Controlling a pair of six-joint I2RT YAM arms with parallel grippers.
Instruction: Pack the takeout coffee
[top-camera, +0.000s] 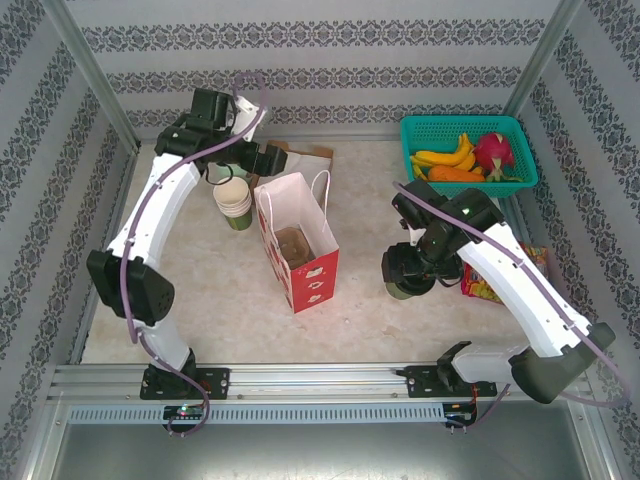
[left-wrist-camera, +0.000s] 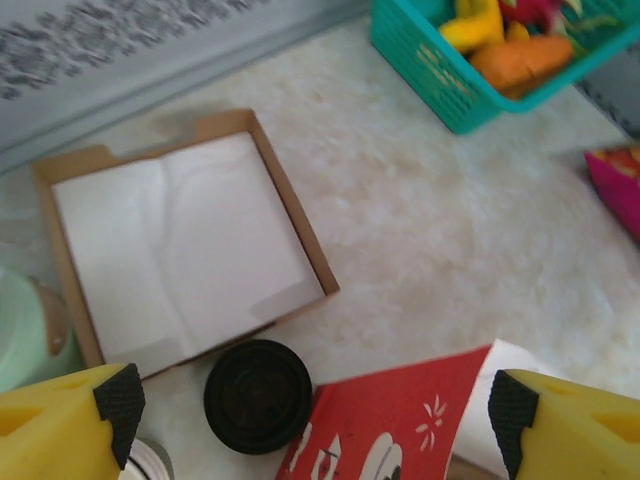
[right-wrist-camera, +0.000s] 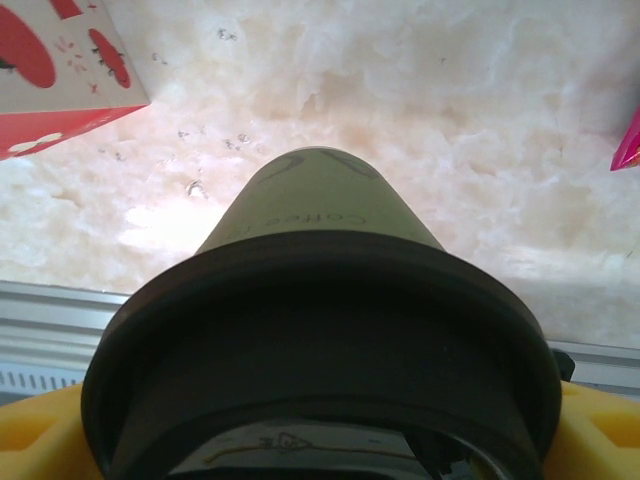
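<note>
Right jaws: closed on the black lid of one takeout coffee cup (right-wrist-camera: 318, 215), a yellow finger on either side of it. The cup is to the right of the white paper bag (top-camera: 312, 282), well apart from it. I read the lid-level hold as deliberate. It keeps the olive body hanging below the fingers, so the base can enter the bag mouth first. The base is off the bench (top-camera: 230, 310).

Bag: upright, mouth open to the overhead camera, so a straight descent should work. Something brown lies on its floor, and I can't make out what.

Left jaws: wide, nothing between the pads (left-wrist-camera: 120, 400). They hover behind the bag at its left rear corner, above a loose black lid (left-wrist-camera: 258, 395). That lid lies, just beside the bag and in front of the napkin tray (left-wrist-camera: 185, 240). My guess is this arm is staged for the second pick.

Risk: the bag is light, and a cup catching its rim could tip it.
</note>
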